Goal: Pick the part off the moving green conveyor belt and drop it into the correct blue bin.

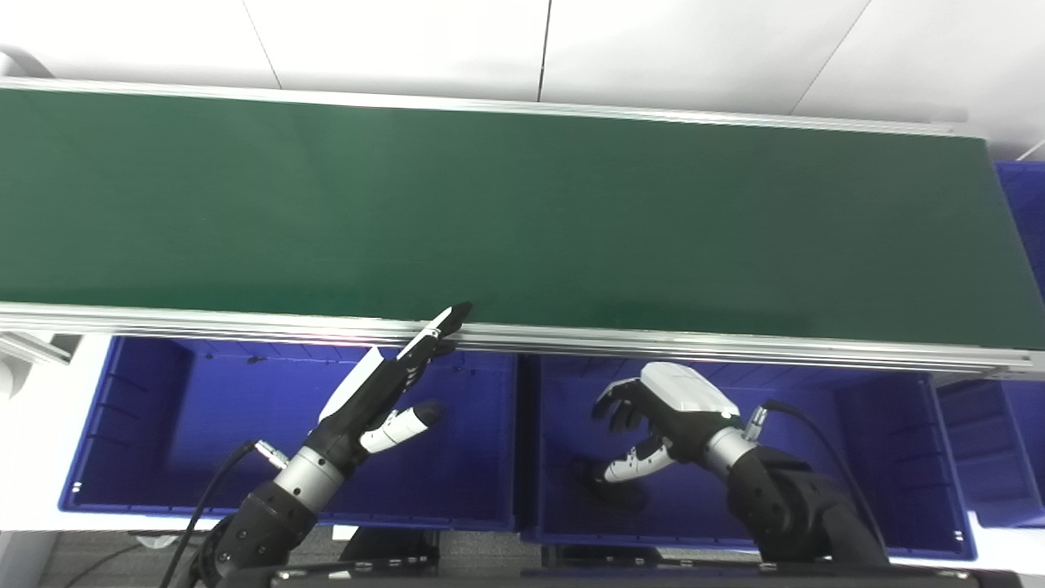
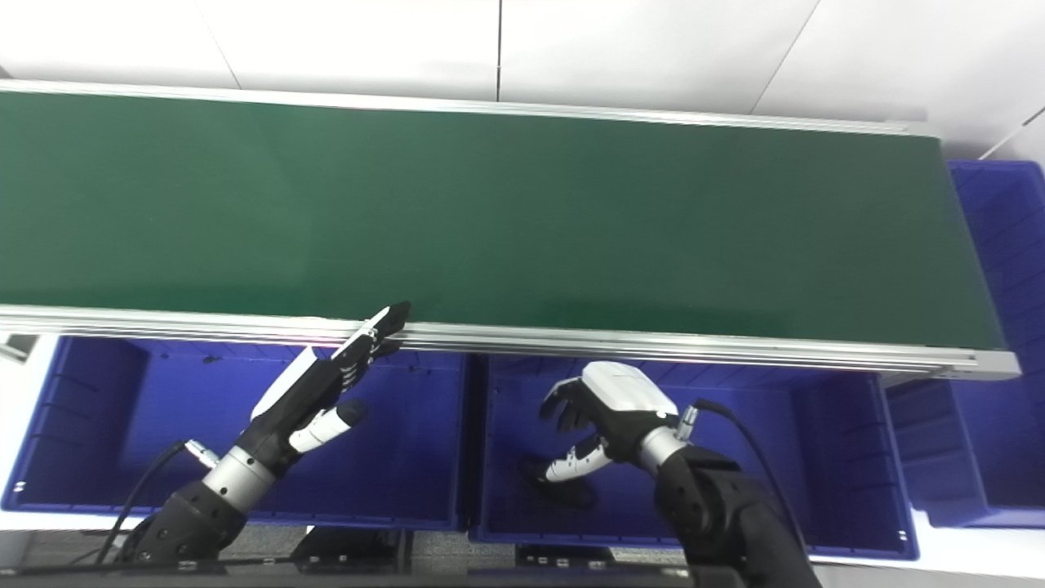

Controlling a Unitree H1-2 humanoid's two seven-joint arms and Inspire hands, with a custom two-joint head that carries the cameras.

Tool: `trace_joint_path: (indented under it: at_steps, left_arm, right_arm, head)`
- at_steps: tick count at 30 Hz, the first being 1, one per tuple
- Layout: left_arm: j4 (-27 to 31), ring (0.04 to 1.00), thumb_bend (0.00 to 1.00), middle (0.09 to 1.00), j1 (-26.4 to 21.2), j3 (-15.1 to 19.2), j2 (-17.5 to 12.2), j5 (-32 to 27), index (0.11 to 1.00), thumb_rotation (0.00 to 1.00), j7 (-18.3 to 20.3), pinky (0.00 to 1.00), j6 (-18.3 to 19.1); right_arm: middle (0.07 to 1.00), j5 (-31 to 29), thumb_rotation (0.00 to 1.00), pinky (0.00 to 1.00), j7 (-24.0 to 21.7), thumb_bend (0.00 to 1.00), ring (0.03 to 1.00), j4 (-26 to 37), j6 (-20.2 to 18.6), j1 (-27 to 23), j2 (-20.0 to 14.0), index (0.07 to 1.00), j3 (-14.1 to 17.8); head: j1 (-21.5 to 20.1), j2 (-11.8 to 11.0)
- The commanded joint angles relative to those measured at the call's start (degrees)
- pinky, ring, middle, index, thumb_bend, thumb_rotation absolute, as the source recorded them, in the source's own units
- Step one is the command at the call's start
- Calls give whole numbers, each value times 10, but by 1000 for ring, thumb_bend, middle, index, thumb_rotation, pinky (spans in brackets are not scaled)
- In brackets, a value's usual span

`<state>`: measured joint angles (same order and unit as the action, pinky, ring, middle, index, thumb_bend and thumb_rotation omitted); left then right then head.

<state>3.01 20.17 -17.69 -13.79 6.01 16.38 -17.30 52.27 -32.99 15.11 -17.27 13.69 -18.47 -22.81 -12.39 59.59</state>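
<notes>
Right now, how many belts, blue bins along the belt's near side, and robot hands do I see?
Green conveyor belt: 1
Blue bins: 3
Robot hands, left and right: 2
Total: 6

belt (image 1: 522, 212): left end cut off by the picture's edge.
far-right bin (image 1: 1024, 212): cut by the right edge.
dark thing (image 1: 592, 474) under right hand (image 1: 665, 416): partly hidden, too dim to identify.
arms: run off the bottom edge.
</notes>
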Motion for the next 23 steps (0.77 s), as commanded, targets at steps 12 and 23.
trace_joint_path:
  at_steps: [12,23]
  left_arm:
    - [21,1000,766,1000,5,2,-12,-3,1000,945,11,1000,-11]
    - [26,1000,764,1000,12,6,-20,3,1000,943,7,1000,-19]
  right_arm:
    - [967,-223,727,841,192,680,938,132,122,140,79,986,57]
    - [984,-240,635,836,232,706,933,129,171,177,83,998,40]
  head:
    - [15,-1]
    - [28,-4]
